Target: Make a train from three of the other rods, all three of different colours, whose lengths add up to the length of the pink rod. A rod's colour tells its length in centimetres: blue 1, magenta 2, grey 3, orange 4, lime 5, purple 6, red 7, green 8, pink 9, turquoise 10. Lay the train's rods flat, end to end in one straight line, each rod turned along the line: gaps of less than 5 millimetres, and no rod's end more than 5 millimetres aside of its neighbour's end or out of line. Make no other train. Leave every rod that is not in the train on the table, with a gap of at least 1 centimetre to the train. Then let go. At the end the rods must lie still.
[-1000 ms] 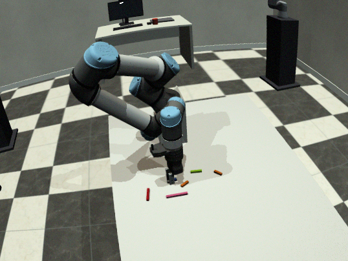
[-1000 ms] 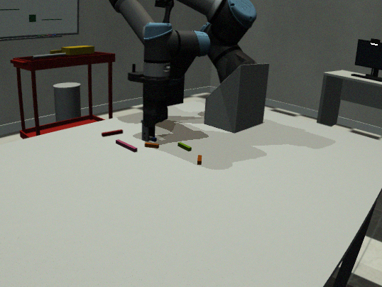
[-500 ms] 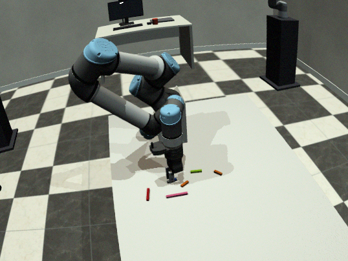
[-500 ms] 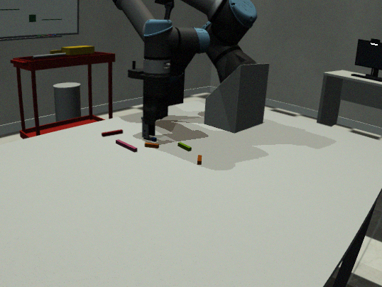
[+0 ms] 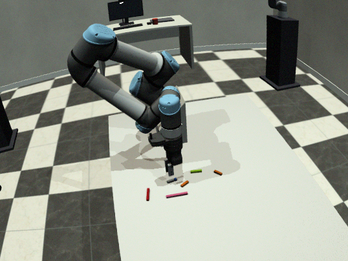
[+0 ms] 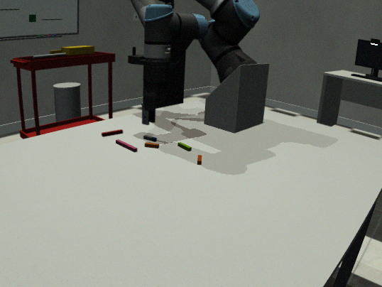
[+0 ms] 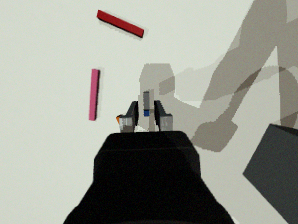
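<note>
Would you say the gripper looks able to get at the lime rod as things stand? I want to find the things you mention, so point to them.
Probably yes: the gripper (image 5: 169,169) (image 6: 148,121) (image 7: 146,108) is open, and no rod touches the lime rod (image 5: 196,171) (image 6: 184,146) or stands close beside it.

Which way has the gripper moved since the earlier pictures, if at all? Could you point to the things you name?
Yes: the gripper (image 5: 169,168) (image 6: 148,118) (image 7: 146,108) has risen, its fingertips now higher above the grey rod (image 5: 171,181) (image 6: 148,137) (image 7: 146,100) on the table.
</note>
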Controlling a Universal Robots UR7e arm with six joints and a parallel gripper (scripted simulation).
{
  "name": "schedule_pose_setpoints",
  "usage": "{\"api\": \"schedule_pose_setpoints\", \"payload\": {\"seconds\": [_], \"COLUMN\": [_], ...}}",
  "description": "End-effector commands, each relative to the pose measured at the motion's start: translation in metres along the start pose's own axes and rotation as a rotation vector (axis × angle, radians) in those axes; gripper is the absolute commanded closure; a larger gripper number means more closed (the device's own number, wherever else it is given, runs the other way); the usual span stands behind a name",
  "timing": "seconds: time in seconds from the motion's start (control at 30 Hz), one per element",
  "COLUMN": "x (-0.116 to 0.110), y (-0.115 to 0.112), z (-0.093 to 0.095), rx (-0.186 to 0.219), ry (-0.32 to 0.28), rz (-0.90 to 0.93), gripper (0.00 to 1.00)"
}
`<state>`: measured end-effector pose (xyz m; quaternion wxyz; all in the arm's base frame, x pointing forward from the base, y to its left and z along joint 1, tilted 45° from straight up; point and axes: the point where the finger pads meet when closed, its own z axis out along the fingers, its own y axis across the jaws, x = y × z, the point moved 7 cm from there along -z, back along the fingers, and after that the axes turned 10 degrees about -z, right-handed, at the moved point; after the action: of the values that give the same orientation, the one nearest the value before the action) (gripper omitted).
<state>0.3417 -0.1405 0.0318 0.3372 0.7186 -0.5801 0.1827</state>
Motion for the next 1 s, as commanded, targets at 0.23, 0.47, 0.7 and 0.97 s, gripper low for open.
{"api": "schedule_pose_setpoints", "payload": {"seconds": [0.23, 0.47, 0.7, 0.97], "x": [0.000, 0.000, 0.000, 0.000], "y": [0.000, 0.000, 0.000, 0.000], "z": [-0.030, -0.039, -0.039, -0.039], "rx": [0.001, 0.001, 0.001, 0.001], "ry": [0.001, 0.001, 0.001, 0.001], "rz": [0.000, 0.000, 0.000, 0.000], "gripper": [0.46, 0.46, 0.00, 0.00]}}
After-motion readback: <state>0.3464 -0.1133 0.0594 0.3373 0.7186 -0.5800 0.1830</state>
